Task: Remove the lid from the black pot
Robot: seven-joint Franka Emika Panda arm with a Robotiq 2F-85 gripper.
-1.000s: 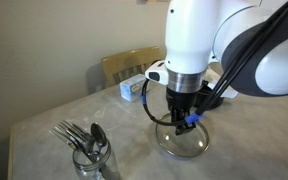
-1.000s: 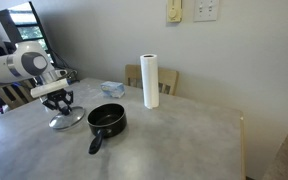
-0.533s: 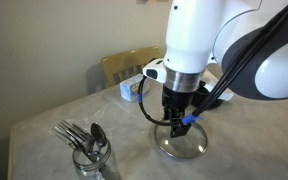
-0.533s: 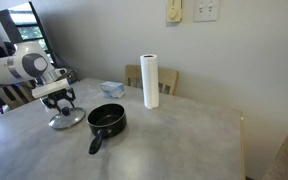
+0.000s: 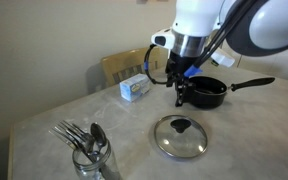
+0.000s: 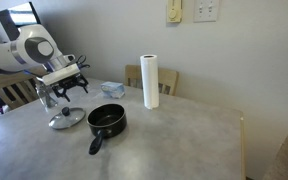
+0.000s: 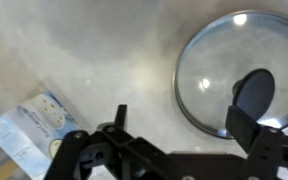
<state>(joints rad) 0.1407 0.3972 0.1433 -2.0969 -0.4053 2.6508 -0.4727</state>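
The glass lid point(image 5: 170, 141) with its black knob point(image 5: 181, 126) lies flat on the table, apart from the black pot point(image 5: 206, 95). The pot stands uncovered, its long handle point(image 5: 250, 84) sticking out sideways. My gripper point(image 5: 182, 97) hangs open and empty in the air above the lid, touching nothing. In an exterior view the lid point(image 6: 66, 119) lies beside the pot point(image 6: 107, 120), with the gripper point(image 6: 64, 97) over the lid. In the wrist view the lid point(image 7: 209, 70) lies below, off to the right.
A clear glass of cutlery point(image 5: 90, 152) stands near the table's front edge. A blue and white box point(image 5: 135, 87) lies behind the lid, in front of a wooden chair point(image 5: 129, 65). A paper towel roll point(image 6: 150, 81) stands upright beyond the pot.
The gripper has opened, let go of the lid's knob and risen well above it. The lid stays flat on the table.
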